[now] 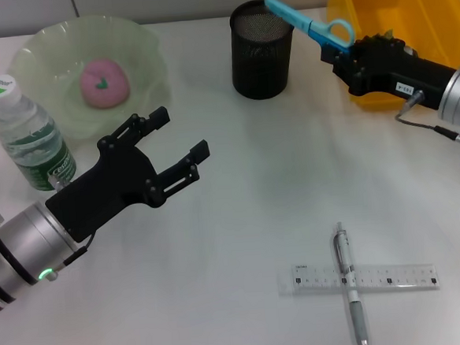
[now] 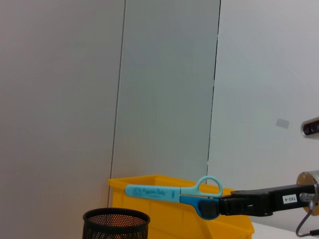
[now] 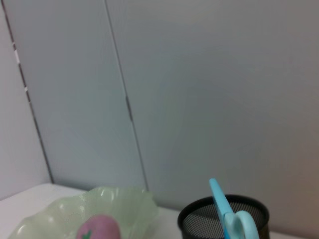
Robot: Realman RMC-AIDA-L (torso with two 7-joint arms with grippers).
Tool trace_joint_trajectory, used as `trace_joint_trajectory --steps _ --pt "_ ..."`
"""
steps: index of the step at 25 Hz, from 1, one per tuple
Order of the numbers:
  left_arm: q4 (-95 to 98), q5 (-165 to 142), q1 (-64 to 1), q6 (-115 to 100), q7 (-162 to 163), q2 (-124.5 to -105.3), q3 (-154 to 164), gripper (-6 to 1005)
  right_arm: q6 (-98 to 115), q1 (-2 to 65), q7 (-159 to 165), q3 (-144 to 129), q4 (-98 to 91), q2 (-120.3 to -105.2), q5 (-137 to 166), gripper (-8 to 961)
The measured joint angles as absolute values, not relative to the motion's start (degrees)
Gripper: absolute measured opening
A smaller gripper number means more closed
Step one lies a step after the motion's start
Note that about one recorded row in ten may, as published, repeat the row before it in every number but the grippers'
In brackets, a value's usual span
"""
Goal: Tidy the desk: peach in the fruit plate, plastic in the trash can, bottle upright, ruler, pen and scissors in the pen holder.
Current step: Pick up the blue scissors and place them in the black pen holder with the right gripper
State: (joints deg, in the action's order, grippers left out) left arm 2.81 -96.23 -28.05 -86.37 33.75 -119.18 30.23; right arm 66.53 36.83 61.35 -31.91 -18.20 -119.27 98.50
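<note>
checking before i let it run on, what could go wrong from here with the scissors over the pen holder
The right gripper holds the scissors nearly level above the pen holder, so released like this they may catch on the rim or tip it. The pen lies across the ruler, so picking either may drag the other.

White bench takes up pretty much the whole head view, plain and smooth. Behind it there's a pale grey panelled wall with thin vertical seams, showing in both wrist views.
</note>
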Motion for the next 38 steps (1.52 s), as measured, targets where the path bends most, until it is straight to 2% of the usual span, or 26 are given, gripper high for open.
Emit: trace_joint_trajectory --steps 11,30,38 --pt "2.6 -96.2 -28.0 -86.7 33.7 -119.18 30.2 814 65.4 33.5 88.1 -47.5 -36.3 -119.09 103.5 107" --pt "1.8 -96.2 -27.8 -86.6 33.7 -119.18 30.2 814 66.7 38.7 112.2 -50.8 -50.4 -119.06 124.3 112" --pt "1.7 -96.2 -27.8 -86.8 33.3 -119.17 30.2 815 71.6 43.7 120.9 -50.8 -53.8 -117.67 132.9 114"
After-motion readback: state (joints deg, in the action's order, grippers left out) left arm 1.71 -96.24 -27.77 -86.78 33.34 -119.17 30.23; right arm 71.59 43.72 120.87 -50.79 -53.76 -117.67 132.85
